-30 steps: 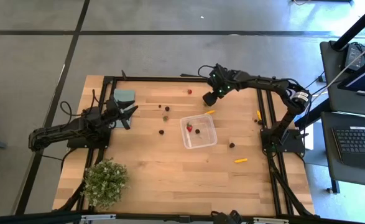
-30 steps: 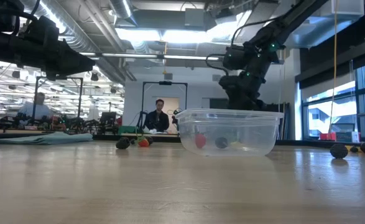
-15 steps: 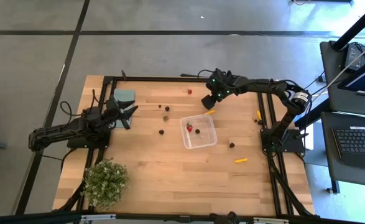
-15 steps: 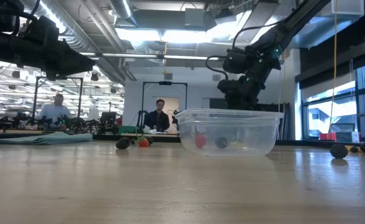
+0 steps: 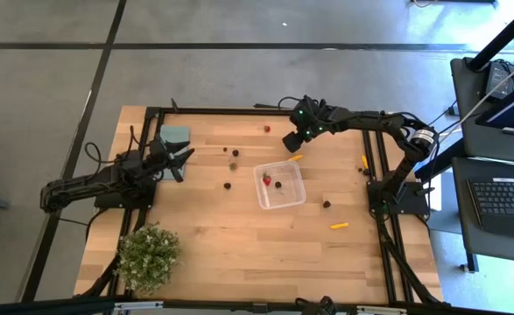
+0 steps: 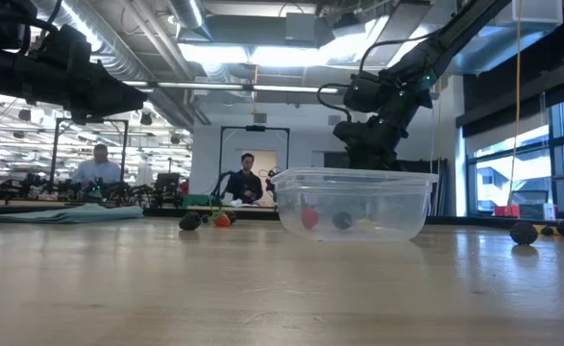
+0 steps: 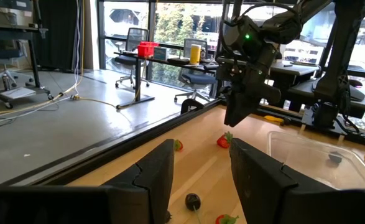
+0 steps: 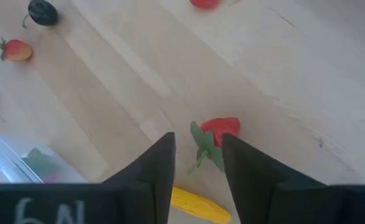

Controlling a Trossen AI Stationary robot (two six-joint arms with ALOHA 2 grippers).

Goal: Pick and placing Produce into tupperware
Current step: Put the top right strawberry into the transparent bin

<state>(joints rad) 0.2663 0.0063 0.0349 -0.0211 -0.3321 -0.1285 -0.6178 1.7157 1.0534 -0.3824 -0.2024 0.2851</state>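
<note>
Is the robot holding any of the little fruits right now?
No. Both hands are open and empty: the right hand hovers above a red strawberry, the left hand waits.

Right hand [image 5: 292,141] above table, beside tupperware [image 5: 280,184].

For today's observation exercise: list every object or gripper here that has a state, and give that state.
tupperware: lidless, upright, holding a few produce pieces.
right gripper: open, hovering over a red strawberry.
left gripper: open, waiting near the table's left edge.
orange-yellow piece: lying loose on the table.
</note>
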